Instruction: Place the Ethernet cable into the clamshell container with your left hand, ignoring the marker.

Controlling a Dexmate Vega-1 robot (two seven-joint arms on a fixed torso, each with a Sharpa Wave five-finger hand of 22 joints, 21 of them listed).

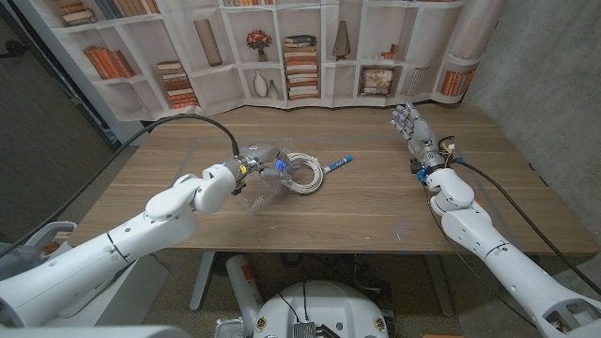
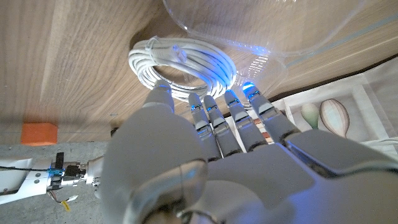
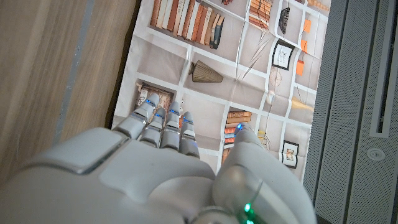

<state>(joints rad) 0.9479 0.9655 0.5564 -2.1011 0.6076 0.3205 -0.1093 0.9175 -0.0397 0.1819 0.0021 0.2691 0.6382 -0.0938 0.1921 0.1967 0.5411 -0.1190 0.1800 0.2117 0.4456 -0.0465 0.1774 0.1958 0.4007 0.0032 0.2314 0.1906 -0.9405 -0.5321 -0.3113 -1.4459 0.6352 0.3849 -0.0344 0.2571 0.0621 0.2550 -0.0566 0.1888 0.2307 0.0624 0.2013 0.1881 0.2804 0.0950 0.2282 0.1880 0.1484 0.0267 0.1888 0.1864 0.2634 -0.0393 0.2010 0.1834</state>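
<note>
A coil of white Ethernet cable lies on the wooden table near its middle. Beside the coil, towards my left arm, sits the clear clamshell container, faint against the wood. My left hand hovers over the container's far side with fingers half curled, holding nothing. In the left wrist view its fingertips reach the rim of the cable coil, and the clamshell lies just beyond. My right hand stands open at the table's far right. A marker lies just right of the coil.
A bookshelf backdrop hangs behind the table's far edge. A black cable loops from my left arm over the table. In the left wrist view a small orange block shows beside my right arm.
</note>
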